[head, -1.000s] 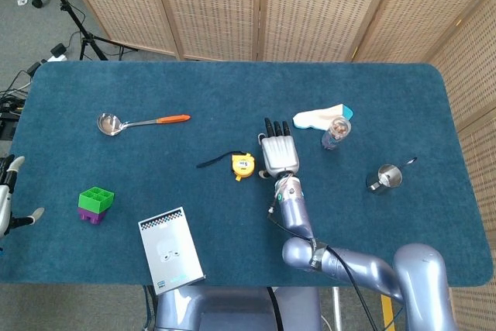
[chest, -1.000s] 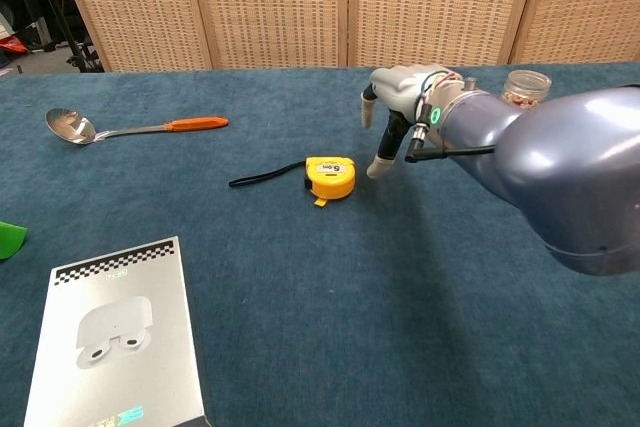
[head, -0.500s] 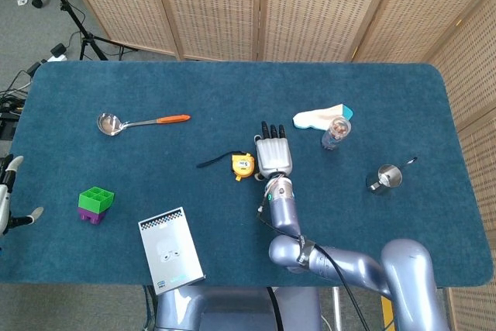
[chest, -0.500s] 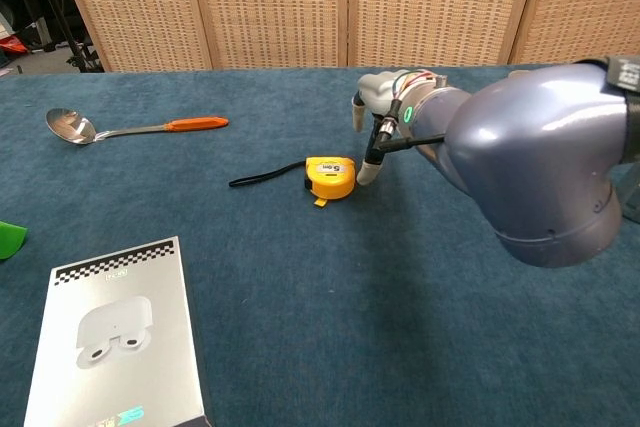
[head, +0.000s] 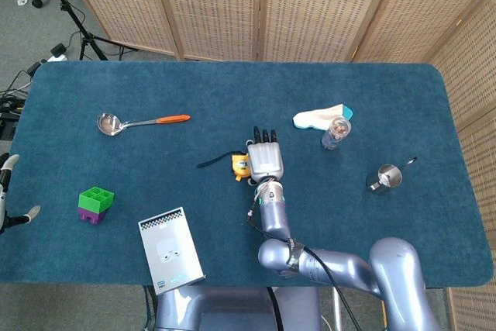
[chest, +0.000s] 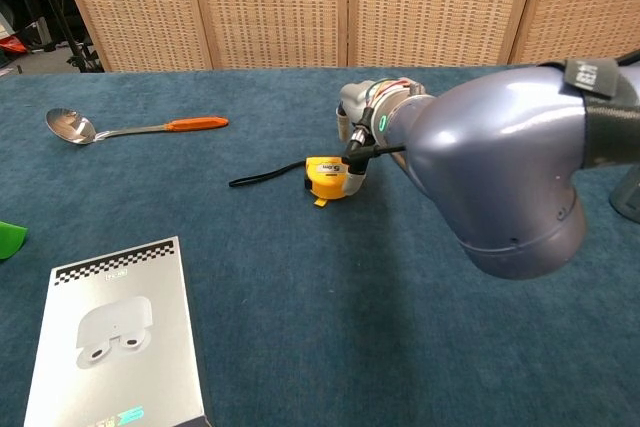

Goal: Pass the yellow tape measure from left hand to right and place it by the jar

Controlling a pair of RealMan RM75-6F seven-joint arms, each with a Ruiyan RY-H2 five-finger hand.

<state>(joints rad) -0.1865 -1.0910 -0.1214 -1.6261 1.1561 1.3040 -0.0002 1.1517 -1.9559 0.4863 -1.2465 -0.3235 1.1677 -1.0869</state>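
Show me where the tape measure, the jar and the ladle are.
tape measure (chest: 322,175), chest view, on its yellow case left of the hand.
jar (head: 336,131), head view, on its clear body below the lid.
ladle (head: 108,123), head view, on its metal bowl.

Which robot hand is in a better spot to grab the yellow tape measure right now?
The right hand. It sits right beside the yellow tape measure, fingers at its edge. The left hand is far away at the table's left edge.
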